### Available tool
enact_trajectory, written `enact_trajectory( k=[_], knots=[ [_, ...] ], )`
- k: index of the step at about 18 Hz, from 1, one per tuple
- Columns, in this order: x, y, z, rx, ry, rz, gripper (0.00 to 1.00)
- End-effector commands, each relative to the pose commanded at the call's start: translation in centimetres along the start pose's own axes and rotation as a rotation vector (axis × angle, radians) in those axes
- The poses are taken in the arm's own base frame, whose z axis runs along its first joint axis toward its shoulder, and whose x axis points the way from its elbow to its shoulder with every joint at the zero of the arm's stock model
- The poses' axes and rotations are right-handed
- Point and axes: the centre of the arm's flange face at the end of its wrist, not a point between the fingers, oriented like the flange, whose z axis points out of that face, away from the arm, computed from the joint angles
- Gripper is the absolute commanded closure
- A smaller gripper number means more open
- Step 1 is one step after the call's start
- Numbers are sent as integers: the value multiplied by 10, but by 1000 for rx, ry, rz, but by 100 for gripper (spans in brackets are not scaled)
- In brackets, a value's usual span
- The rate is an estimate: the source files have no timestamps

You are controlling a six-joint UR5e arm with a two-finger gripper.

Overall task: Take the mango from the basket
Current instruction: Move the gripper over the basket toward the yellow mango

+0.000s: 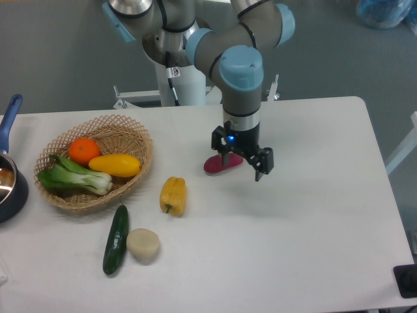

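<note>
The mango [115,165] is a smooth yellow-orange oval lying in the tan wicker basket [133,134] at the left of the table, beside a round orange fruit [84,150] and a green bok choy [73,177]. My gripper [241,167] hangs above the table's middle, well right of the basket. Its fingers are spread apart and hold nothing. A dark red oval object [220,164] lies on the table just behind the left finger.
A yellow bell pepper [172,195] lies just right of the basket. A green cucumber [115,239] and a pale round item [143,244] lie in front of it. A dark pot with a blue handle [9,176] stands at the left edge.
</note>
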Motion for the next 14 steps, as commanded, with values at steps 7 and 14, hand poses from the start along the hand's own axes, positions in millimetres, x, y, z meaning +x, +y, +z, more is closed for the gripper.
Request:
enact_trajectory(
  k=[7, 14],
  knots=[
    [90, -65, 15, 56, 70, 198, 0],
    [155, -105, -6, 82, 54, 351, 0]
  ],
)
